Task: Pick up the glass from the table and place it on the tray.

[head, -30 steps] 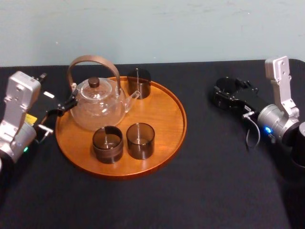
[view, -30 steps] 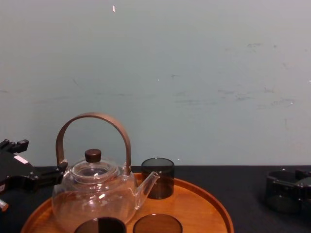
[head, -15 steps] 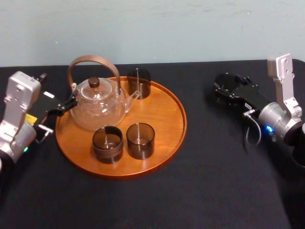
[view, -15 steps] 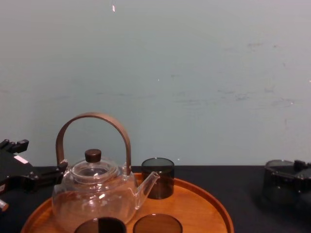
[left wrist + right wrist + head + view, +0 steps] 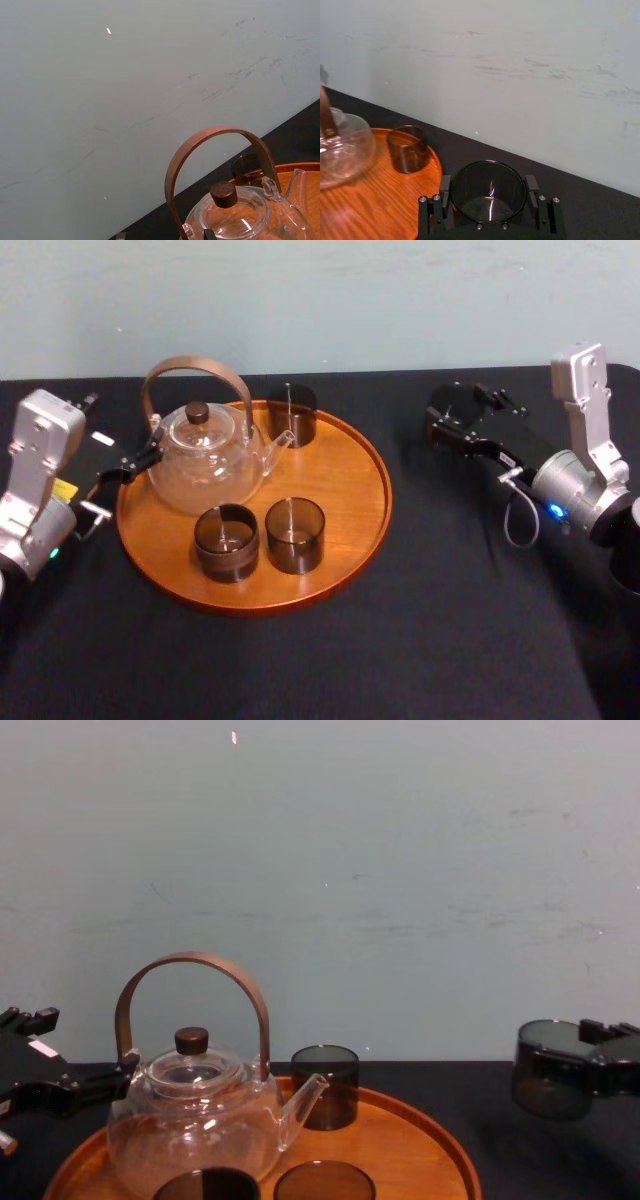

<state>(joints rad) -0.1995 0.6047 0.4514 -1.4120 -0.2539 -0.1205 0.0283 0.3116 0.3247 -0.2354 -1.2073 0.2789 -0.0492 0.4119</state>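
The black bench (image 5: pixel 430 620) spreads across the lower part of the head view. The round wooden tray (image 5: pixel 340 490) lies left of centre on it. Nearest on the tray stand two dark glasses side by side, almost touching: the front-left glass (image 5: pixel 225 541) and the front-right glass (image 5: pixel 294 534). Behind them, on the tray's left half, sits the glass teapot (image 5: pixel 205 456), upright, with an arched brown handle and a dark knob on its lid. Its spout points right, toward the back glass (image 5: pixel 291 414), which stands at the tray's far edge.

At the left edge of the head view, the left gripper (image 5: pixel 133 464) is just beside the teapot's left side, over the tray's rim. It is fully open.

In the upper right of the head view, well apart from the tray, the right gripper (image 5: pixel 449 426) is clamped around the smoky glass (image 5: pixel 548 1070), one finger pressed to each side. The glass is upright, mouth up, and in the chest view it appears raised clear of the bench at the right edge of the frame.
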